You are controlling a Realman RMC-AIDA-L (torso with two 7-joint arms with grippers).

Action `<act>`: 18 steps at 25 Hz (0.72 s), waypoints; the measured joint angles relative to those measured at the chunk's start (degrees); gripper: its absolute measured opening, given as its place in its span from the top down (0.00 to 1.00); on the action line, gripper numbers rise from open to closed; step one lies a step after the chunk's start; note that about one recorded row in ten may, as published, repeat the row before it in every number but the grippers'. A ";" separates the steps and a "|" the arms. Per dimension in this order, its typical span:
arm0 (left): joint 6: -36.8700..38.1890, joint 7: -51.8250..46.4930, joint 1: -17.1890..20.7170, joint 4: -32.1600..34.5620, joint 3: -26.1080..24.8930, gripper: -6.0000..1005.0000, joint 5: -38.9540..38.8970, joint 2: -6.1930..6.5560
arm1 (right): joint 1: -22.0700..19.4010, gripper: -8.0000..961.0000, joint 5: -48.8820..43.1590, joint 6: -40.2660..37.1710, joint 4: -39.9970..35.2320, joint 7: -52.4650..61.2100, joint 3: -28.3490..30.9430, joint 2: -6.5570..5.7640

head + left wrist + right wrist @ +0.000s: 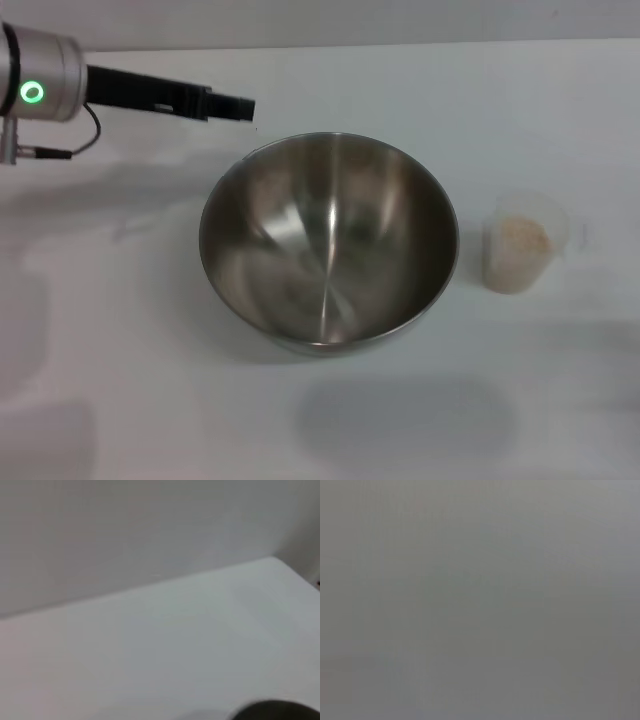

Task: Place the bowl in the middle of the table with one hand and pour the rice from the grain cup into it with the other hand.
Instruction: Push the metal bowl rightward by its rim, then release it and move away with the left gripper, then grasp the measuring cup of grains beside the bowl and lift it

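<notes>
Sitting mid-table [120, 400], empty bowl [330, 245], rice [522, 238] in grain cup [524, 245] beside, left gripper [238, 108] fingers unclear

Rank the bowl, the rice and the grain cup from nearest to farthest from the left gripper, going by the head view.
From the left gripper, at the far left of the table:
1. The bowl, mid-table; its far-left rim is just beside the gripper.
2. and 3. The grain cup and the rice inside it, on the right beyond the bowl: too close to separate.
</notes>
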 joint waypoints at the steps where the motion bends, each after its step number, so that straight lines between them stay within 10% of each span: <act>1: 0.56 0.75 1.03 -3.24 0.01 0.65 -0.49 -0.18 | -0.08 0.12 0.00 -0.03 0.00 0.00 0.08 0.00; 7: 5.91 3.11 4.75 -11.11 1.13 0.47 -1.76 -0.69 | -0.22 0.12 0.00 -0.25 0.01 0.00 0.07 0.00; 11: 43.46 7.07 22.50 -27.03 21.57 0.33 -5.35 -0.70 | -0.51 0.12 0.00 -0.62 0.01 0.00 -0.04 0.00; 15: 70.63 10.33 31.25 -28.80 35.19 0.20 -5.04 -0.61 | -0.81 0.12 0.00 -0.90 0.01 0.00 -0.06 0.05; 16: 89.88 10.41 34.20 -25.79 43.21 0.19 -3.24 -0.62 | -1.15 0.12 -0.01 -1.07 0.01 0.00 -0.05 0.06; 18: 97.57 9.85 34.92 -23.76 46.10 0.18 -2.19 -0.64 | -1.30 0.12 -0.02 -1.12 0.01 0.00 -0.05 0.07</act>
